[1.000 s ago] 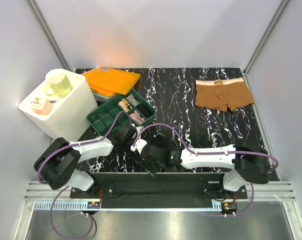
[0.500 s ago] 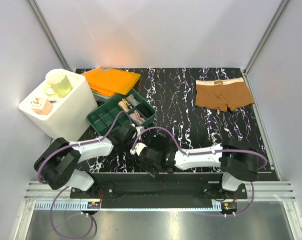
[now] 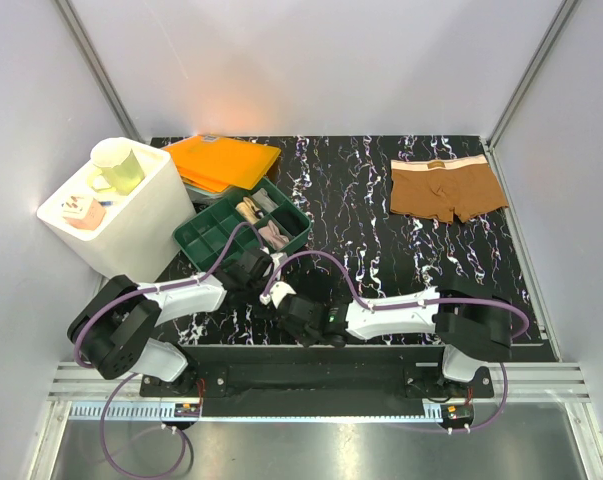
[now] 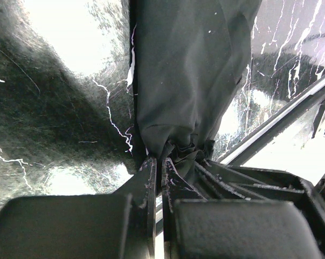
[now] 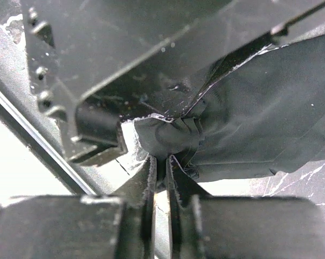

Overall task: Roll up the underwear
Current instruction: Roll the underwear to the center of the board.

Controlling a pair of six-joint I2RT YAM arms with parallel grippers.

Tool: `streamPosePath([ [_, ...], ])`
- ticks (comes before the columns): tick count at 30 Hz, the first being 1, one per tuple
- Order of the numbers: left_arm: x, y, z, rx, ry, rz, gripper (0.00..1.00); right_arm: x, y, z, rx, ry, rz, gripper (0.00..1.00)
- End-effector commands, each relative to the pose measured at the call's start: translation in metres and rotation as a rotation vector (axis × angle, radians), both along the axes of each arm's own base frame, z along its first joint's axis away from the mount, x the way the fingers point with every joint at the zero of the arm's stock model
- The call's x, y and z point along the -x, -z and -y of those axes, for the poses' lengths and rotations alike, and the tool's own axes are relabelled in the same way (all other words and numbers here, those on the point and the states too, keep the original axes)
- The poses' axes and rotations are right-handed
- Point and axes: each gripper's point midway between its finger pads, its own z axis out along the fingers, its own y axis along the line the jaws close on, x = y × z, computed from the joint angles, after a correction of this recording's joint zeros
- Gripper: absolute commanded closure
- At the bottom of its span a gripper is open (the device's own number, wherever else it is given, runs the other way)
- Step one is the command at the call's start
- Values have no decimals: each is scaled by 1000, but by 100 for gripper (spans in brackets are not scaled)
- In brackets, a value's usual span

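The black underwear (image 4: 194, 81) lies as a bunched, partly rolled strip on the marbled table near its front edge. My left gripper (image 4: 161, 157) is shut on one puckered end of it, and sits left of centre in the top view (image 3: 261, 280). My right gripper (image 5: 162, 157) is pinched on another gathered fold of the same black underwear (image 5: 259, 108), close beside the left gripper (image 3: 287, 306). In the top view the black cloth is barely distinguishable from the dark table. The brown underwear (image 3: 446, 190) with a pale waistband lies flat at the far right, away from both grippers.
A green compartment tray (image 3: 206, 240) with small items sits just beyond the left gripper. An orange folder (image 3: 221, 160) lies behind it. A white bin (image 3: 131, 230) holding a cup stands at the left. The table's front rail (image 3: 311, 378) runs right under both grippers.
The right arm has come down beside the left gripper, and its jaws have closed onto the black fabric. The left gripper has kept its hold and place.
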Motion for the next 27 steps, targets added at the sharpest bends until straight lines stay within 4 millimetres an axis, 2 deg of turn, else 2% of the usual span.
streamPosePath([
  [1, 4, 6, -13, -60, -3, -8, 100, 20, 30, 18, 82, -20, -99, 95],
  [2, 4, 5, -13, -59, -3, -6, 100, 24, 29, 16, 72, -33, -119, 100],
  [3, 3, 4, -13, -54, -8, -2, 99, 27, 28, 16, 64, -34, -134, 100],
  [7, -6, -11, -13, -29, -35, 38, 75, 37, 17, 7, 1, -56, -204, 100],
  [8, -8, -16, -12, -24, -41, 49, 72, 42, 15, 5, -15, -61, -241, 100],
  [10, -12, -26, -13, -19, -51, 77, 67, 38, 8, 2, -58, -48, -262, 100],
  [11, -13, -29, -14, -20, -53, 84, 66, 42, 6, 2, -78, -52, -301, 100],
  [13, -14, -33, -17, -27, -60, 96, 65, 33, -4, -2, -136, -36, -319, 100],
  [15, -11, -32, -22, -42, -63, 92, 63, 35, -11, -4, -186, -51, -361, 100],
  [16, -13, -34, -24, -45, -73, 105, 62, 27, -13, -3, -203, -35, -371, 100],
  [20, -16, -41, -28, -43, -87, 144, 61, 26, -22, -4, -256, -61, -456, 100],
  [24, -20, -57, -24, 23, -87, 228, 61, 24, -30, -7, -300, -81, -542, 100],
  [26, -24, -74, -16, 108, -89, 288, 61, 24, -35, -9, -322, -92, -585, 100],
  [27, -22, -73, -16, 126, -92, 294, 61, 19, -33, -8, -325, -77, -600, 100],
])
